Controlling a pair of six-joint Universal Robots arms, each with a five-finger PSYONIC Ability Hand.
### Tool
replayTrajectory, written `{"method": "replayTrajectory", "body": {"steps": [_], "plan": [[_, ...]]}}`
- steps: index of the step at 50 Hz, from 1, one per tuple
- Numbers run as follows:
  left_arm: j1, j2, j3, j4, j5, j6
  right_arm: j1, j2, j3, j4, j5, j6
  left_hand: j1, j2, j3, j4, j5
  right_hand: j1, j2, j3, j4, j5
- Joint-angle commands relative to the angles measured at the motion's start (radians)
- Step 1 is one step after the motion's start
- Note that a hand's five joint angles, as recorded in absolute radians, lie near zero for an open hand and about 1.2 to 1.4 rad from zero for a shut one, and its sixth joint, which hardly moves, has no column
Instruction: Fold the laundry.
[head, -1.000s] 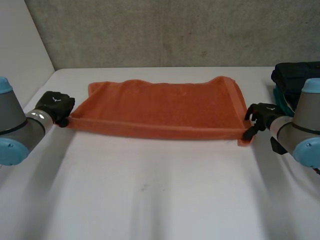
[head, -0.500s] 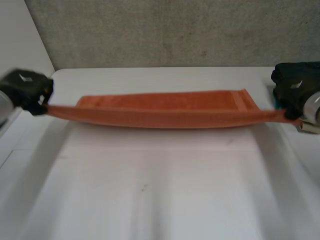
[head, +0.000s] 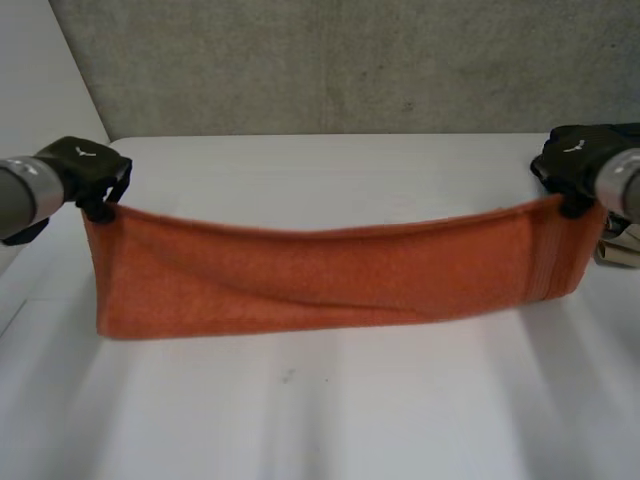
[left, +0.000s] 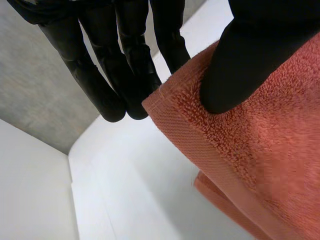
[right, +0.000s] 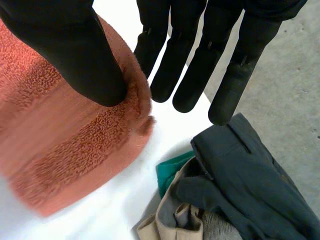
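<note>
Now: two hands, each clamped on one upper corner of the single towel; the left hand (head: 88, 175) and right hand (head: 572, 165) both pinch it between thumb and fingers. One orange terry towel (head: 320, 275), looped pile with a flat woven border band, hangs as a long rectangle stretched between them above the smooth white table (head: 320, 420), its top edge sagging slightly mid-span. One heap of clothes (right: 235, 185) lies beside the right hand: dark grey, teal and beige pieces, crumpled.
</note>
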Motion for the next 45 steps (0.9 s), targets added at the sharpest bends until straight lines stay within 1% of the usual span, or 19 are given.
{"method": "replayTrajectory", "body": {"steps": [1, 2, 3, 6, 7, 10, 11, 13, 15, 16, 19, 25, 29, 37, 38, 41, 42, 45], "plan": [[-0.029, -0.169, 0.374, 0.026, -0.023, -0.066, 0.058, 0.207, -0.293, -0.193, 0.061, 0.074, 0.21, 0.198, 0.206, 0.198, 0.251, 0.241, 0.212, 0.208, 0.197, 0.244], [-0.029, -0.171, 0.409, 0.043, -0.021, -0.089, 0.063, 0.221, -0.333, -0.231, 0.066, 0.09, 0.21, 0.198, 0.206, 0.198, 0.251, 0.241, 0.212, 0.208, 0.197, 0.244], [-0.03, -0.17, 0.484, 0.089, -0.02, -0.146, 0.073, 0.241, -0.408, -0.313, 0.075, 0.12, 0.21, 0.198, 0.206, 0.198, 0.251, 0.241, 0.212, 0.208, 0.197, 0.244], [-0.026, -0.141, 0.558, 0.19, -0.028, -0.255, 0.076, 0.247, -0.488, -0.467, 0.095, 0.175, 0.21, 0.198, 0.206, 0.198, 0.251, 0.241, 0.212, 0.208, 0.197, 0.244], [-0.021, -0.108, 0.57, 0.268, -0.044, -0.327, 0.073, 0.24, -0.508, -0.578, 0.116, 0.226, 0.21, 0.198, 0.206, 0.198, 0.251, 0.241, 0.212, 0.208, 0.197, 0.244], [-0.015, -0.058, 0.555, 0.408, -0.09, -0.43, 0.066, 0.208, -0.487, -0.755, 0.15, 0.317, 0.21, 0.198, 0.206, 0.198, 0.251, 0.241, 0.212, 0.208, 0.197, 0.244], [-0.012, -0.024, 0.529, 0.502, -0.119, -0.485, 0.061, 0.18, -0.453, -0.858, 0.174, 0.379, 0.21, 0.198, 0.206, 0.198, 0.251, 0.241, 0.212, 0.208, 0.197, 0.244], [-0.012, -0.001, 0.492, 0.584, -0.143, -0.53, 0.061, 0.156, -0.412, -0.95, 0.185, 0.435, 0.21, 0.198, 0.206, 0.198, 0.251, 0.241, 0.212, 0.208, 0.197, 0.244], [-0.015, 0.022, 0.439, 0.67, -0.141, -0.57, 0.063, 0.12, -0.341, -1.028, 0.187, 0.481, 0.21, 0.198, 0.206, 0.198, 0.251, 0.241, 0.212, 0.208, 0.197, 0.244], [-0.015, 0.027, 0.422, 0.683, -0.133, -0.571, 0.064, 0.111, -0.323, -1.035, 0.184, 0.481, 0.21, 0.198, 0.206, 0.198, 0.251, 0.241, 0.212, 0.208, 0.197, 0.244], [-0.015, 0.028, 0.354, 0.684, -0.089, -0.567, 0.07, 0.082, -0.257, -1.021, 0.155, 0.476, 0.21, 0.198, 0.206, 0.198, 0.251, 0.241, 0.212, 0.208, 0.197, 0.244], [-0.004, 0.007, 0.225, 0.684, -0.055, -0.538, 0.076, 0.074, -0.175, -0.975, 0.126, 0.47, 0.21, 0.198, 0.206, 0.198, 0.251, 0.241, 0.212, 0.208, 0.197, 0.244], [0.006, -0.024, 0.133, 0.68, -0.052, -0.489, 0.073, 0.099, -0.122, -0.902, 0.109, 0.453, 0.21, 0.198, 0.206, 0.198, 0.251, 0.241, 0.212, 0.208, 0.197, 0.244], [0.005, -0.071, -0.089, 0.635, 0.0, -0.341, 0.058, 0.16, 0.03, -0.707, 0.034, 0.355, 0.21, 0.198, 0.206, 0.198, 0.251, 0.241, 0.212, 0.208, 0.197, 0.244], [0.003, -0.074, -0.123, 0.614, 0.005, -0.305, 0.057, 0.168, 0.058, -0.664, 0.026, 0.328, 0.21, 0.198, 0.206, 0.198, 0.251, 0.241, 0.212, 0.208, 0.197, 0.244], [0.002, -0.07, -0.17, 0.557, 0.005, -0.242, 0.049, 0.165, 0.101, -0.594, 0.018, 0.283, 0.21, 0.198, 0.206, 0.198, 0.251, 0.241, 0.212, 0.208, 0.197, 0.244], [0.002, -0.064, -0.202, 0.507, 0.005, -0.193, 0.043, 0.159, 0.128, -0.545, 0.018, 0.247, 0.21, 0.198, 0.206, 0.198, 0.251, 0.241, 0.212, 0.208, 0.197, 0.244], [0.008, -0.047, -0.246, 0.412, 0.0, -0.111, 0.034, 0.145, 0.168, -0.472, 0.02, 0.176, 0.21, 0.198, 0.206, 0.198, 0.251, 0.241, 0.212, 0.208, 0.197, 0.244]]}}
